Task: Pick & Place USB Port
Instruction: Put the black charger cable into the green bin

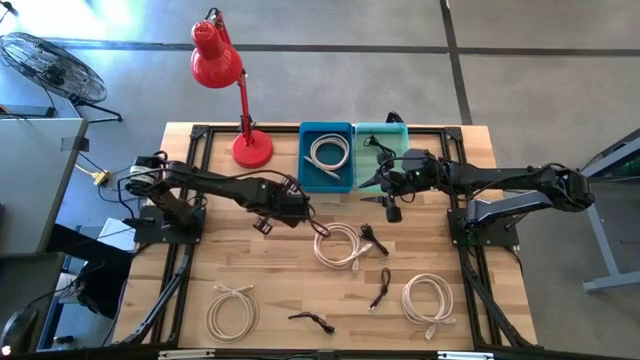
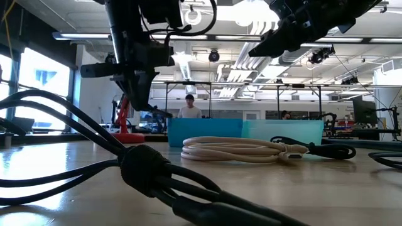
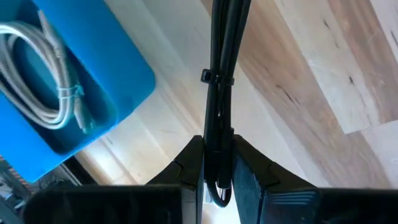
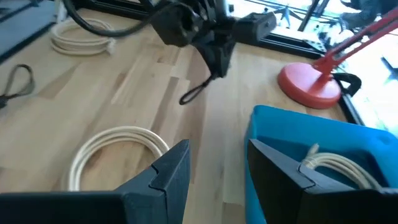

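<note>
Two bins already hold cables: we see a white coil in the blue bin and a dark one in the teal bin. Our left gripper is clamped on a black cable, lifted just near of the blue bin. Our right gripper stands partly open and empty beside the bins. Several cables lie unsorted on the table, so much remains.

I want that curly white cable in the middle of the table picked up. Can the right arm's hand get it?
Probably yes. The right hand is open and empty, and nothing covers the white cable. The left hand is nearby, gripping a black cable.
</note>
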